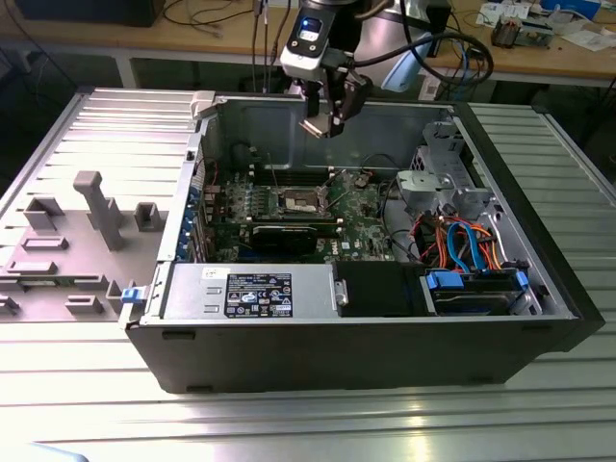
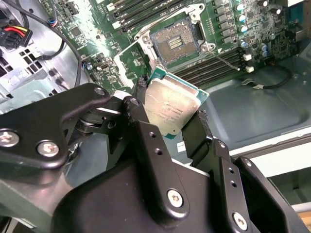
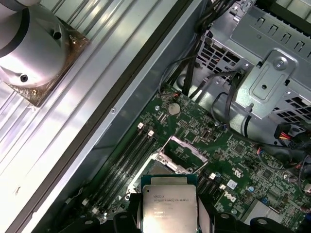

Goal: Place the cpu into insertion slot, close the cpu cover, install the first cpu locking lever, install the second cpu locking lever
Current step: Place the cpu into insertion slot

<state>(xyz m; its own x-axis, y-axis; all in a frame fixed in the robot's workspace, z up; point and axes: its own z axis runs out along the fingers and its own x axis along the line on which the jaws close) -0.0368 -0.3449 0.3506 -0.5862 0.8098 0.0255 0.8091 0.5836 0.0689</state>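
I have the pincer (image 1: 323,123) clenched on the cpu (image 2: 171,108). Its two black fingers (image 2: 140,92) press on opposite edges of the chip. The chip is a small flat square. Its top is a silvery-grey metal lid with faint print, and a thin green border of substrate shows round the lid. In the first wrist view the cpu (image 3: 170,208) sits level between the fingers, lid facing the camera.

The insertion slot (image 2: 176,44) lies below the pincer, well apart from the chip. Its dark centre is bare inside a silvery rim. The cpu cover (image 3: 189,147) stands raised at the far edge of the slot, and green board shows through its square cut-out. Long narrow memory slots (image 2: 209,68) run just beside the socket.

In the exterior view the pincer hangs above the open computer case (image 1: 337,358), over the green board (image 1: 366,207). Under it I see the socket (image 1: 298,200) and, nearer the camera, a long black expansion card (image 1: 289,233). A grey power supply (image 1: 250,289) lies along the case's near wall, and blue and orange cables (image 1: 462,245) bunch well off to one side of the pincer.

The case rests on a ribbed metal bench (image 1: 289,428). A grey fixture plate (image 1: 77,221) lies on the bench on the other side from the cables. Behind the arm is a wooden worktop (image 1: 221,43) strewn with wires.
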